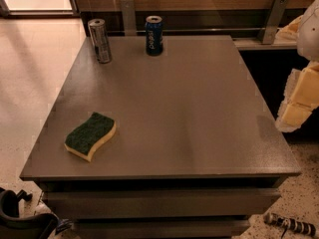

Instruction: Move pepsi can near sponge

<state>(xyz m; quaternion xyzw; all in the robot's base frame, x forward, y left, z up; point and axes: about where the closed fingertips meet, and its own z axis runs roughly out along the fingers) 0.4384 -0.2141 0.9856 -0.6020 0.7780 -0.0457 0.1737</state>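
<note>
The pepsi can (154, 35), dark blue with white lettering and a silver top, stands upright at the far edge of the grey table (199, 113). The sponge (90, 135), dark green on top with a yellow foam body, lies flat near the table's front left corner, far from the can. My gripper (298, 103) shows as pale yellow-white parts at the right edge of the view, off the table's right side and well away from both the can and the sponge. It holds nothing that I can see.
A silver-grey can (100, 40) stands upright at the far left, left of the pepsi can. A wooden wall with metal brackets (271, 19) runs behind the table. A dark curved object (17, 218) sits on the floor at the bottom left.
</note>
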